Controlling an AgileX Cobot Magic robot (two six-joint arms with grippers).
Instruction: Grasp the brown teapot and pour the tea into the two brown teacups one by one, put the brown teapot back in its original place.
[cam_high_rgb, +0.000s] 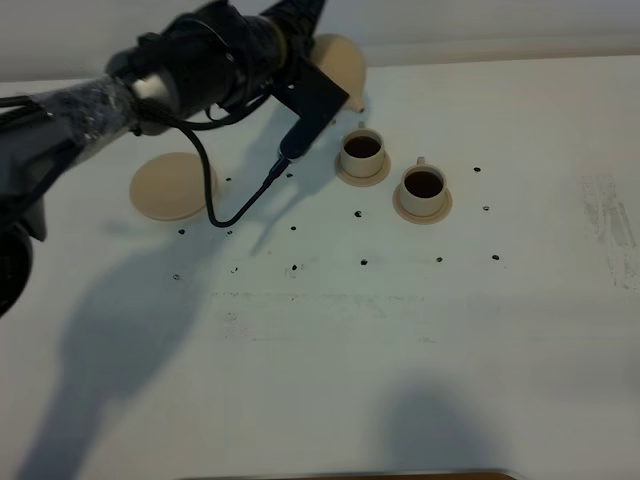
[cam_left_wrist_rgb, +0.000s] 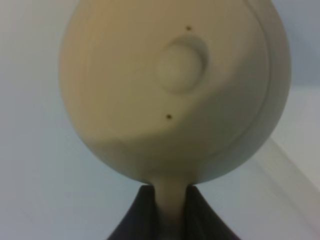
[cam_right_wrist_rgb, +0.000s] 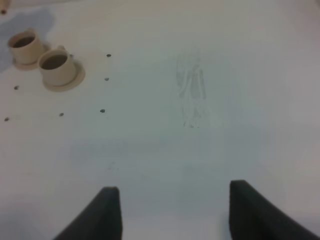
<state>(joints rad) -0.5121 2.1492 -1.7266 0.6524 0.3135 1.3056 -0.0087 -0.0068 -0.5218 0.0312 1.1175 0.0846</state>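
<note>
The brown teapot (cam_high_rgb: 340, 62) hangs in the air at the back of the table, partly hidden by my left arm. In the left wrist view the teapot (cam_left_wrist_rgb: 175, 90) fills the frame, lid knob facing the camera. My left gripper (cam_left_wrist_rgb: 170, 195) is shut on its loop handle. Right of it stand the two brown teacups (cam_high_rgb: 362, 150) (cam_high_rgb: 423, 186), each on a small saucer, both holding dark tea. The original place, a flat tan saucer (cam_high_rgb: 172, 185), lies bare at the left. My right gripper (cam_right_wrist_rgb: 174, 187) is open over bare table, with the cups (cam_right_wrist_rgb: 25, 46) (cam_right_wrist_rgb: 56, 66) far from it.
The white table (cam_high_rgb: 420, 330) carries small black dots around the cups and saucer. A black cable (cam_high_rgb: 240, 205) droops from my left arm toward the table between the large saucer and the cups. Faint scuff marks (cam_high_rgb: 610, 225) show at the right.
</note>
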